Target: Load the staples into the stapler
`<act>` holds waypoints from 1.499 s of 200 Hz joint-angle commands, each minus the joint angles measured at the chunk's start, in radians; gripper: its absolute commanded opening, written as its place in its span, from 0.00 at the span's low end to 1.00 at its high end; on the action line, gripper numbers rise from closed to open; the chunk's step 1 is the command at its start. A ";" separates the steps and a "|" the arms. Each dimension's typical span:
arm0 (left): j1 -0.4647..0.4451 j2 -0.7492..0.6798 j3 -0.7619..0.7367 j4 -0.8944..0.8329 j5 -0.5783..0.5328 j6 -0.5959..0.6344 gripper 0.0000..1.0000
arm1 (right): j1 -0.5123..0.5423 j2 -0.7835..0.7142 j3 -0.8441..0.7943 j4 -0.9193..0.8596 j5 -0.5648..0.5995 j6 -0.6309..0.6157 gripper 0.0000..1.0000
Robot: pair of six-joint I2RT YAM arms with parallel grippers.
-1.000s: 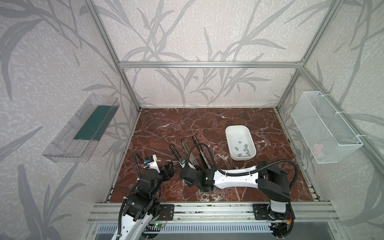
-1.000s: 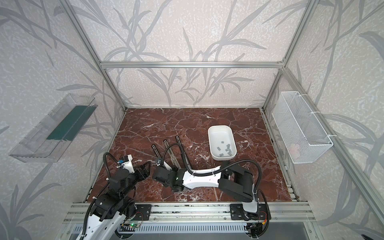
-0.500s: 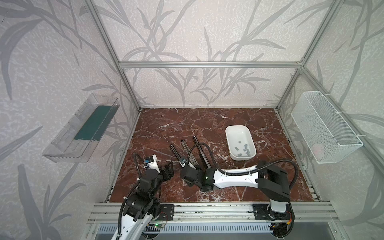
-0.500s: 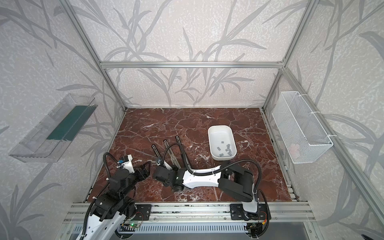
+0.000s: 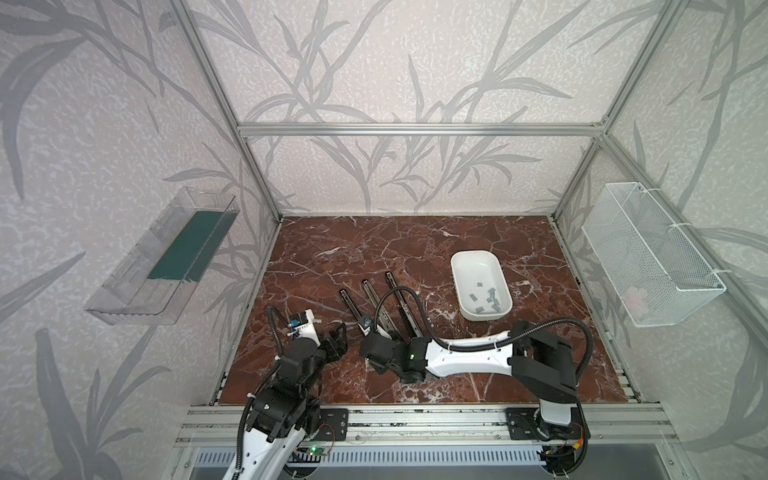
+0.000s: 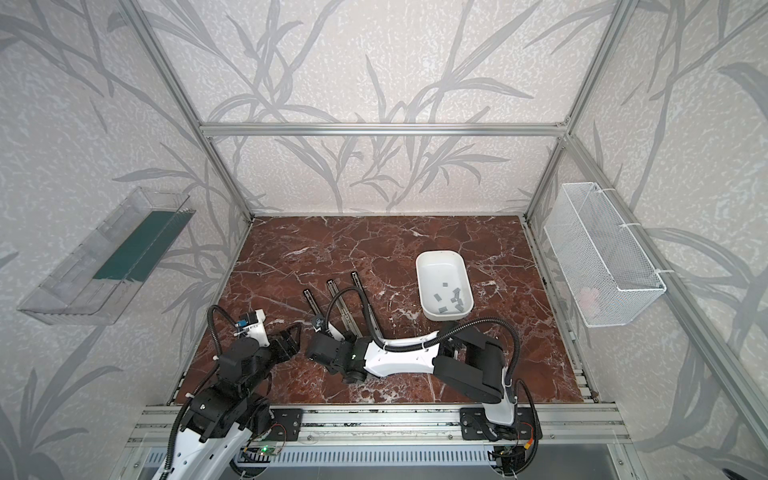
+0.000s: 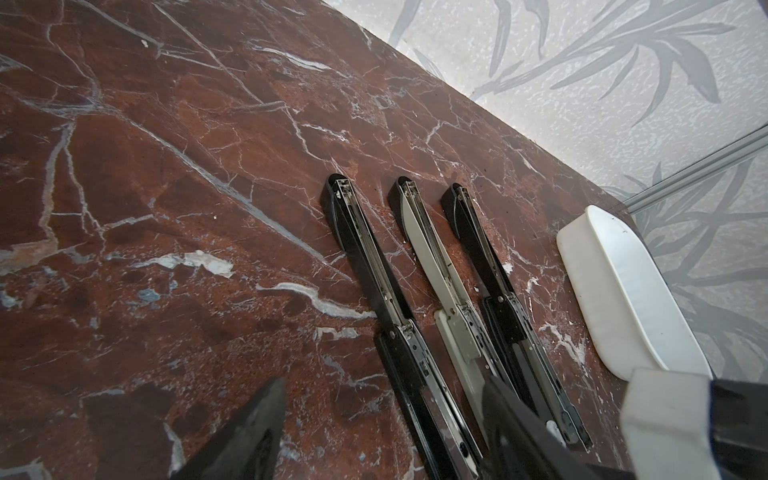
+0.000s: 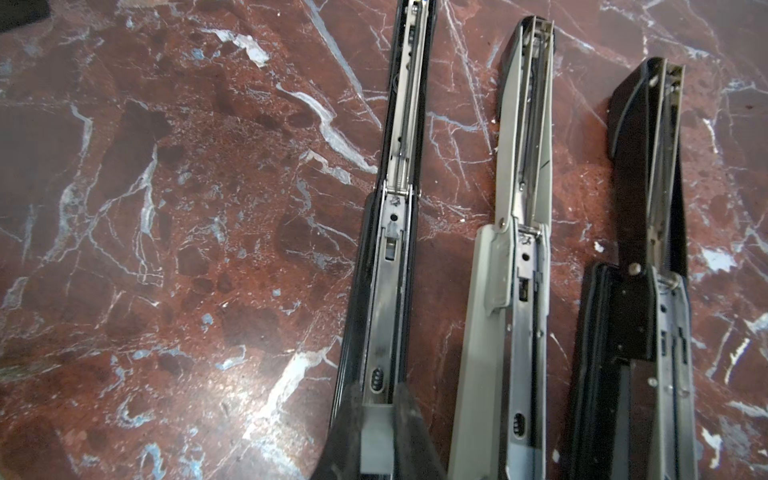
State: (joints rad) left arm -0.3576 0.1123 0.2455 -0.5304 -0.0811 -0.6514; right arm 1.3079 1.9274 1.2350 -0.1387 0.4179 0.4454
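No shift since a sec ago; holding still. Pinching one grey staple strip (image 8: 376, 442) in nearly closed right tool (image 8: 377, 409), tips over open rail of black stapler (image 8: 395, 270). Prob. paused mid-insert, not seated yet. Keeping left tool (image 7: 382, 382) part-open, empty, just beside right tool. Leaving spare staples (image 5: 490, 297) in white tray (image 5: 457, 266), well apart from right tool.

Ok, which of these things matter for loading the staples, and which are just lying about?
For the job: staple strip in the right fingers; three opened staplers; loose staples; their white tray.
Lying about: clear wall bin with green pad; wire basket.
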 commanded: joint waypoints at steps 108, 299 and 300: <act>0.006 -0.014 -0.010 -0.009 -0.027 -0.016 0.76 | -0.005 0.016 0.008 -0.025 -0.007 0.027 0.08; 0.006 -0.026 -0.011 -0.015 -0.026 -0.016 0.76 | 0.000 0.008 0.004 -0.019 -0.029 0.042 0.06; 0.006 -0.026 -0.012 -0.015 -0.026 -0.016 0.76 | 0.000 0.008 0.004 -0.019 -0.029 0.042 0.06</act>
State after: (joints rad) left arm -0.3576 0.1001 0.2447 -0.5304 -0.0814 -0.6514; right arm 1.3079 1.9308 1.2350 -0.1436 0.3920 0.4774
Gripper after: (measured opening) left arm 0.761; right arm 0.135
